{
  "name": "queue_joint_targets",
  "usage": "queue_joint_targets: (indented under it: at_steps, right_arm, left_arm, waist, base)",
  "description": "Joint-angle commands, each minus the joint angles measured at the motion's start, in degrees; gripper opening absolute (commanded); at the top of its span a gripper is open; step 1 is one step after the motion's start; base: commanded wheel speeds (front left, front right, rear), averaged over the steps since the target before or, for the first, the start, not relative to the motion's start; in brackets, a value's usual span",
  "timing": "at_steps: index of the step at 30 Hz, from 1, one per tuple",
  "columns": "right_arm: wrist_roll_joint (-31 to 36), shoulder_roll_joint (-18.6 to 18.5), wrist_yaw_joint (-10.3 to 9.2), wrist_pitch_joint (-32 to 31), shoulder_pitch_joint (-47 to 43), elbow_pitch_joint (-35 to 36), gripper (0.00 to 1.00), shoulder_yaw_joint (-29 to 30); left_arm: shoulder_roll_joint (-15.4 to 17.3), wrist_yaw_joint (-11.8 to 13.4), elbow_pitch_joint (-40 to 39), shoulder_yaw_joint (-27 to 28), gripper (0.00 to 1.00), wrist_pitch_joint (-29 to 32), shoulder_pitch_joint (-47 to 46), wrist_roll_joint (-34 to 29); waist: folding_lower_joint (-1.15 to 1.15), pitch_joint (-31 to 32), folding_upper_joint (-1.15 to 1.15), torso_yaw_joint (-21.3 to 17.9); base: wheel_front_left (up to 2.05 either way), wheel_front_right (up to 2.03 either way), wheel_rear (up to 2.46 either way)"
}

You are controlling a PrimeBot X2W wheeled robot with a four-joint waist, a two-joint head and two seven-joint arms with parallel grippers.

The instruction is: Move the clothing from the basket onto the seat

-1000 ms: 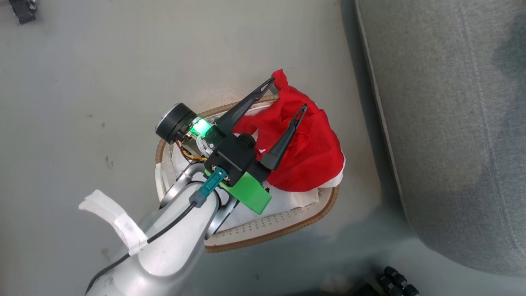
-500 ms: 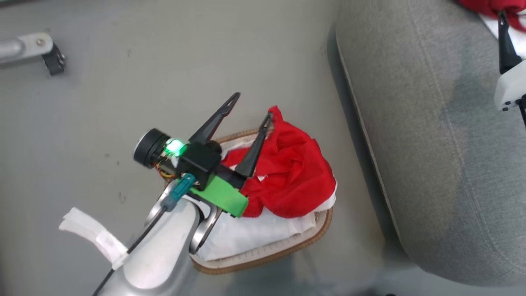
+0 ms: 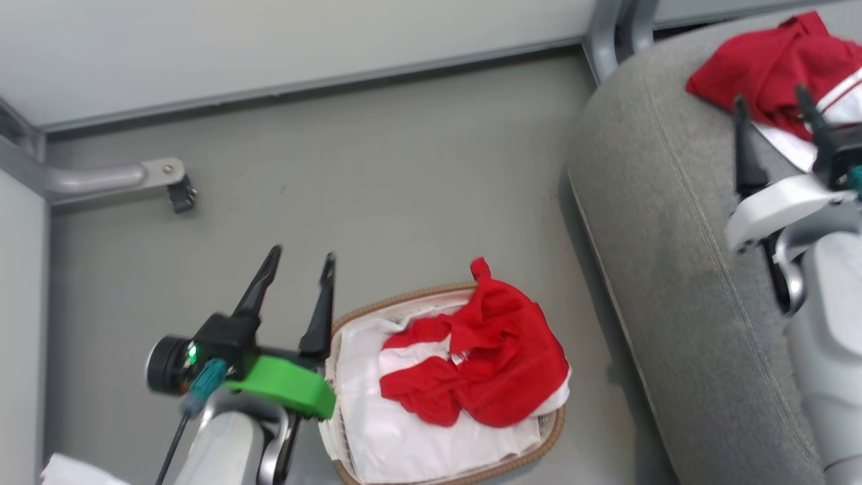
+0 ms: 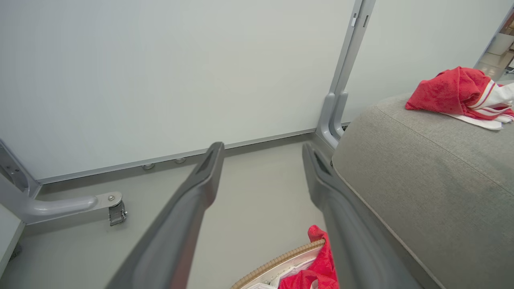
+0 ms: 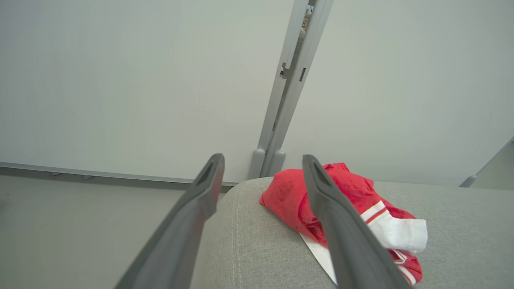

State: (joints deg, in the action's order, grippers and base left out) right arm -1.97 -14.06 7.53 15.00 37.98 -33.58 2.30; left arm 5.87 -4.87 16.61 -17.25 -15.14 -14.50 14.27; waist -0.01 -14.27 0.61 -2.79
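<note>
Grey floor [image 3: 404, 168]; basket [image 3: 404, 298] cut off below, clothing [image 3: 498, 364] inside; left gripper [image 3: 301, 254], right gripper [image 3: 770, 95] spread, empty.

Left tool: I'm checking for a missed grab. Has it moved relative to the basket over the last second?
Yes. The left tool was above the clothing in the basket; now it is open, left of the basket's rim, over the floor.

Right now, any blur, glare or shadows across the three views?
Head view: left gripper looks slightly smeared, soft shadow on the seat. Left wrist view: its fingers soft, clothing on the seat sharp. Right wrist view: fingers soft too; light flat, no glare.
</note>
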Motion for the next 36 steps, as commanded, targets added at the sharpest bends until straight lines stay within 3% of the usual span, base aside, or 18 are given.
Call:
queue_joint_targets:
  at_steps: [1,9,15,25,36]
  right_arm:
    - [0.15,0.9,-0.08,0.26,-2.25,1.19,1.0,0.28]
    - [0.62,7.86,-0.08,0.21,-11.86,9.2,1.0,-0.39]
    - [1.74,10.77,-0.08,0.21,-20.82,15.14,1.0,-2.47]
    - [-3.36,10.98,-0.08,0.21,-31.27,18.15,1.0,-5.58]
    - [-5.71,11.05,-0.08,0.21,-32.66,15.7,1.0,-6.52]
  left_arm:
    - [-0.2,0.28,-0.38,1.53,1.0,-0.01,2.28,0.15]
    - [-1.58,0.29,-1.42,8.38,1.0,-0.01,9.41,-0.17]
    - [-2.51,-0.3,-1.57,10.5,1.0,-0.01,14.2,-0.87]
    - [-2.95,-0.98,-1.74,12.0,1.0,-0.01,17.57,-0.83]
    - [-2.99,-0.87,-1.07,10.8,1.0,-0.01,16.6,0.19]
  waist:
    - [0.01,5.29,-0.61,4.27]
    - [0.01,8.99,-0.61,7.26]
    - [0.01,11.8,-0.61,8.32]
    - [0.01,14.16,-0.61,8.97]
    - [0.01,14.24,-0.61,8.71]
  base:
    - [0.0,0.0,0.0]
    - [0.0,0.0,0.0]
    - [0.0,0.0,0.0]
    - [0.0,0.0,0.0]
    - [0.0,0.0,0.0]
